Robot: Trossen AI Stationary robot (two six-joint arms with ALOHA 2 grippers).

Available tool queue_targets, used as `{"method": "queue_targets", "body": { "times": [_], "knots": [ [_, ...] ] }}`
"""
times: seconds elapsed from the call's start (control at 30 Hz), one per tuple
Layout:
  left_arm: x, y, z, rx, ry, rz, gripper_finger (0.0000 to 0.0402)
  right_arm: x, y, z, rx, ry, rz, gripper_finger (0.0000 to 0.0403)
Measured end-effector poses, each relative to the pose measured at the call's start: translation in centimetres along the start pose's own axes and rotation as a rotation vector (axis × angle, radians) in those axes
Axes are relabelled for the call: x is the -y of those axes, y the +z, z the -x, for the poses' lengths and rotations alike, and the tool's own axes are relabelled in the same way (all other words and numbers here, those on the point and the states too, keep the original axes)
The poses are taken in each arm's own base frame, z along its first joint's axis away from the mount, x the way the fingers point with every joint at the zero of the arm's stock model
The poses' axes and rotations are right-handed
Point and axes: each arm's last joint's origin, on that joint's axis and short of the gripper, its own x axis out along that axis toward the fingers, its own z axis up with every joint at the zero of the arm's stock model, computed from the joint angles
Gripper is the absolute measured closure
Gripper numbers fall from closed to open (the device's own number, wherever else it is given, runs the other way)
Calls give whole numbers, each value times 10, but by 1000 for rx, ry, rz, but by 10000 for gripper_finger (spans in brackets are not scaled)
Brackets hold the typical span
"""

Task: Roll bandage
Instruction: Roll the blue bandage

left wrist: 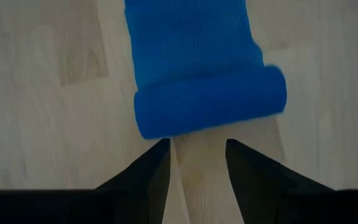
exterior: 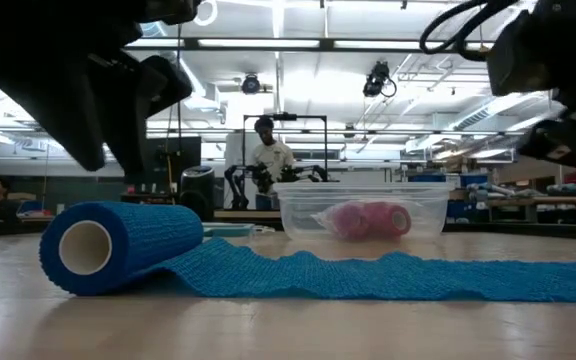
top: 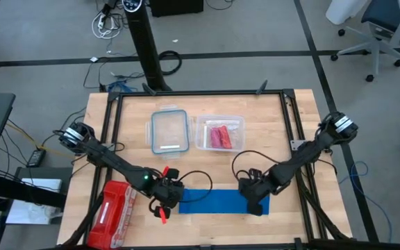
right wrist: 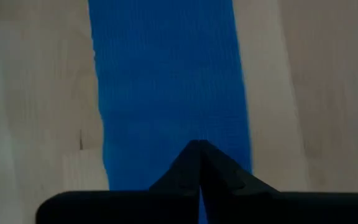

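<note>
The blue bandage point(top: 217, 202) lies along the table's near side. Its left end is rolled into a short cylinder point(exterior: 118, 245) resting on its side, and the rest is a flat, slightly rippled strip point(exterior: 388, 275) running to the right. My left gripper point(left wrist: 196, 146) is open just behind the roll point(left wrist: 210, 99), on the side away from the strip, and shows in the high view point(top: 171, 196). My right gripper point(right wrist: 199, 146) is shut over the flat strip point(right wrist: 166, 81) near its right end, and shows in the high view point(top: 255, 200). My left gripper's open fingertips point(left wrist: 161, 149) stand right at the roll's outer side point(left wrist: 166, 127), coming from the table's left; I cannot tell whether they touch it. My right gripper's shut fingertips point(right wrist: 191, 155) point down at the strip's right end point(right wrist: 166, 124); I cannot tell whether they touch it.
A red zip pouch point(top: 113, 212) lies at the near left corner. A loose clear lid and a clear tub with red-pink rolls point(top: 219, 134) are at the middle far side. A person point(exterior: 268, 155) stands in the room behind.
</note>
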Motion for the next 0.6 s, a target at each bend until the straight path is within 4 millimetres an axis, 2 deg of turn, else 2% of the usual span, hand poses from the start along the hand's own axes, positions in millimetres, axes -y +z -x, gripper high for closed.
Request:
{"method": "queue_targets", "body": {
  "times": [0.23,0.6],
  "knots": [
    [3,1,-16,6,12,-7,241,-4,-10,-17,-39,-54,-52,400],
    [6,6,-31,57,46,-16,241,-7,-13,-19,5,-98,-48,399]
  ]
}}
